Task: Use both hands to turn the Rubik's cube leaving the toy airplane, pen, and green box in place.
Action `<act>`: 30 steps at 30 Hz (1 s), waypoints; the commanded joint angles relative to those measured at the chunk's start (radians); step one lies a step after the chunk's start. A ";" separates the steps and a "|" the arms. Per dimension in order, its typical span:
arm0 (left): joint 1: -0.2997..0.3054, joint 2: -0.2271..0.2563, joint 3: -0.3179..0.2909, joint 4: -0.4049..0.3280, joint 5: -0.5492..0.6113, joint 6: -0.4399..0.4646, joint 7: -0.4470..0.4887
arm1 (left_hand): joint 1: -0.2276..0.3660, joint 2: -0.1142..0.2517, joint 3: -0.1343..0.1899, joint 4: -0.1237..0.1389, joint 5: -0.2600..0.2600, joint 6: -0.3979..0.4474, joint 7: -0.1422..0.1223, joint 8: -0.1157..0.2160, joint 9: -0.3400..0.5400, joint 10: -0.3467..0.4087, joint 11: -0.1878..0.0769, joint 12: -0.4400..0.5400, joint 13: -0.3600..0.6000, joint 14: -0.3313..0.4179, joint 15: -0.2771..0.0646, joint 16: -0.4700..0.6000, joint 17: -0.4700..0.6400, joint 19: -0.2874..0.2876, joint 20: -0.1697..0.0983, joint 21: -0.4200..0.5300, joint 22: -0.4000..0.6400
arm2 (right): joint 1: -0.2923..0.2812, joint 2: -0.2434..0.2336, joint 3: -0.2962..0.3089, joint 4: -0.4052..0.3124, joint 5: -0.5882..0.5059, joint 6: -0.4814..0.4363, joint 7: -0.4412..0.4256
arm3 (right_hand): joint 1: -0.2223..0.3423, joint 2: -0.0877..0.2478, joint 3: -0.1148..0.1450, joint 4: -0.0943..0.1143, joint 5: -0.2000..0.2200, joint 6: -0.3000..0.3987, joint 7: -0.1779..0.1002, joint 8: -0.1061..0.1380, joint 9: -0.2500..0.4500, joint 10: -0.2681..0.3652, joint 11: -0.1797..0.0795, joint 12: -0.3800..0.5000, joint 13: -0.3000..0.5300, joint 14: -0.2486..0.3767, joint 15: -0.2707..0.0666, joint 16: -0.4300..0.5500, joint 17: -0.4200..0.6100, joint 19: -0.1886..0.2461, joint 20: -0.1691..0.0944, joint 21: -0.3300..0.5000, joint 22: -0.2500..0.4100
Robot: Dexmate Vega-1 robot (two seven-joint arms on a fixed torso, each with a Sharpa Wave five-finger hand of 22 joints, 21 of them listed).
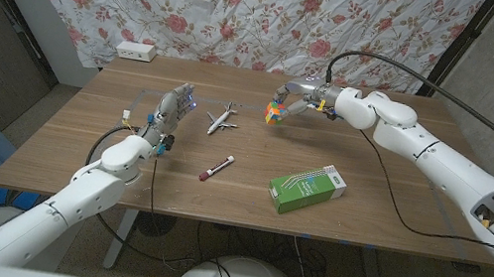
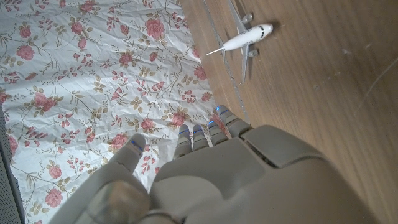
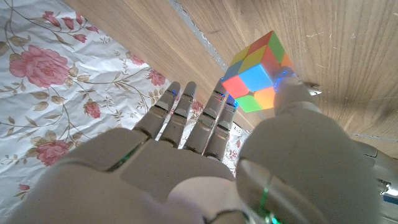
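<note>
The Rubik's cube [image 1: 275, 113] is held above the table at the back middle. My right hand [image 1: 300, 99] arches over it from the right. In the right wrist view the thumb [image 3: 292, 96] touches one side of the cube [image 3: 258, 71], and the straight fingers [image 3: 193, 118] press against its other side. My left hand [image 1: 171, 111] stands upright at the table's left with straight fingers and holds nothing. Just right of that hand lies the white toy airplane [image 1: 222, 119], which the left wrist view also shows [image 2: 245, 38] beyond my left hand [image 2: 217, 174].
A pen [image 1: 216, 167] lies near the table's middle, and a green box [image 1: 308, 189] lies to the right of the pen. A white power strip [image 1: 135, 50] sits at the back left edge. A flowered curtain [image 1: 278, 13] hangs behind the table.
</note>
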 commanded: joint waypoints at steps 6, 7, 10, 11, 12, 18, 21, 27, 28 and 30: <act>-0.012 0.053 0.010 -0.089 0.082 0.076 0.036 | 0.004 0.053 0.006 -0.007 0.005 0.015 -0.001 0.007 0.002 0.007 0.001 0.002 0.004 0.002 -0.035 0.001 0.003 0.011 -0.020 0.006 0.006 | -0.114 -0.003 0.095 -0.106 0.120 -0.126 -0.030 | -0.001 0.017 -0.009 0.001 -0.007 0.028 -0.012 0.012 0.000 0.016 -0.002 -0.008 0.003 0.013 -0.139 0.009 0.005 0.013 0.011 0.001 0.003; -0.013 0.056 0.010 -0.092 0.089 0.075 0.036 | 0.004 0.051 0.005 -0.007 0.005 0.016 -0.003 0.007 0.002 0.008 0.000 0.002 0.004 0.002 -0.036 0.001 0.003 0.012 -0.021 0.006 0.006 | -0.117 -0.002 0.098 -0.106 0.127 -0.127 -0.035 | -0.001 0.017 -0.010 0.001 -0.007 0.029 -0.012 0.012 0.000 0.017 -0.002 -0.008 0.003 0.012 -0.139 0.009 0.004 0.014 0.012 0.001 0.003; -0.013 0.058 0.011 -0.102 0.101 0.077 0.042 | 0.003 0.048 0.004 -0.008 0.004 0.018 -0.005 0.007 0.002 0.009 -0.001 0.002 0.004 0.001 -0.037 0.001 0.003 0.012 -0.021 0.006 0.006 | -0.133 0.000 0.108 -0.113 0.143 -0.144 -0.055 | -0.002 0.018 -0.011 0.001 -0.008 0.030 -0.012 0.012 -0.001 0.018 -0.002 -0.009 0.003 0.014 -0.138 0.010 0.005 0.015 0.014 0.001 0.003; -0.013 0.059 0.011 -0.108 0.104 0.084 0.047 | 0.003 0.047 0.003 -0.008 0.004 0.019 -0.005 0.007 0.002 0.010 -0.002 0.003 0.004 0.001 -0.037 0.001 0.003 0.012 -0.021 0.006 0.006 | -0.138 0.001 0.111 -0.116 0.150 -0.149 -0.061 | -0.002 0.018 -0.012 0.001 -0.008 0.030 -0.012 0.012 -0.001 0.018 -0.002 -0.009 0.003 0.015 -0.138 0.010 0.005 0.015 0.014 0.001 0.003; -0.013 0.059 0.010 -0.109 0.104 0.085 0.048 | 0.002 0.046 0.003 -0.009 0.004 0.019 -0.006 0.007 0.002 0.011 -0.002 0.003 0.004 0.001 -0.037 0.001 0.003 0.012 -0.021 0.006 0.006 | -0.138 0.000 0.110 -0.117 0.151 -0.150 -0.062 | -0.002 0.018 -0.012 0.001 -0.009 0.031 -0.012 0.012 -0.001 0.019 -0.001 -0.010 0.003 0.015 -0.138 0.010 0.005 0.015 0.016 0.001 0.003; -0.010 0.065 0.008 -0.138 0.121 0.094 0.057 | 0.001 0.043 0.001 -0.009 0.004 0.025 -0.006 0.008 0.002 0.013 0.000 0.003 0.004 0.001 -0.039 0.001 0.004 0.013 -0.022 0.006 0.006 | -0.181 0.004 0.135 -0.140 0.193 -0.180 -0.113 | -0.002 0.019 -0.015 0.000 -0.011 0.034 -0.012 0.012 -0.002 0.022 -0.002 -0.011 0.003 0.016 -0.139 0.011 0.005 0.021 0.019 0.003 0.003; -0.007 0.068 0.007 -0.155 0.131 0.104 0.069 | 0.001 0.042 0.001 -0.010 0.004 0.026 -0.006 0.008 0.002 0.016 -0.001 0.004 0.004 0.001 -0.039 0.001 0.004 0.014 -0.022 0.007 0.006 | -0.202 0.003 0.148 -0.152 0.213 -0.194 -0.140 | -0.002 0.021 -0.017 0.000 -0.012 0.038 -0.012 0.013 -0.002 0.029 -0.002 -0.010 0.005 0.018 -0.139 0.013 0.005 0.023 0.019 0.003 0.003; -0.004 0.084 0.006 -0.194 0.155 0.136 0.085 | 0.001 0.042 0.001 -0.010 0.004 0.030 -0.006 0.008 0.002 0.018 -0.002 0.005 0.004 0.002 -0.039 0.002 0.004 0.016 -0.022 0.007 0.006 | -0.246 0.003 0.178 -0.177 0.263 -0.217 -0.190 | -0.001 0.022 -0.019 -0.001 -0.014 0.041 -0.012 0.014 -0.003 0.032 -0.002 -0.011 0.006 0.020 -0.140 0.014 0.005 0.026 0.021 0.003 0.003; -0.005 0.085 0.006 -0.201 0.160 0.141 0.089 | 0.000 0.042 0.000 -0.010 0.004 0.032 -0.005 0.009 0.002 0.019 -0.001 0.005 0.004 0.003 -0.039 0.002 0.004 0.017 -0.023 0.007 0.006 | -0.254 0.004 0.183 -0.181 0.272 -0.222 -0.198 | -0.001 0.023 -0.019 -0.001 -0.014 0.042 -0.012 0.014 -0.003 0.033 -0.002 -0.010 0.006 0.020 -0.140 0.015 0.006 0.026 0.021 0.003 0.003; -0.006 0.091 0.007 -0.213 0.171 0.152 0.093 | -0.002 0.041 -0.001 -0.008 0.003 0.035 -0.005 0.009 0.002 0.021 0.003 0.005 0.004 0.003 -0.039 0.002 0.005 0.018 -0.022 0.008 0.006 | -0.268 0.005 0.192 -0.187 0.292 -0.226 -0.214 | -0.001 0.023 -0.019 -0.001 -0.015 0.043 -0.012 0.014 -0.003 0.034 -0.002 -0.010 0.006 0.021 -0.140 0.015 0.006 0.026 0.022 0.003 0.003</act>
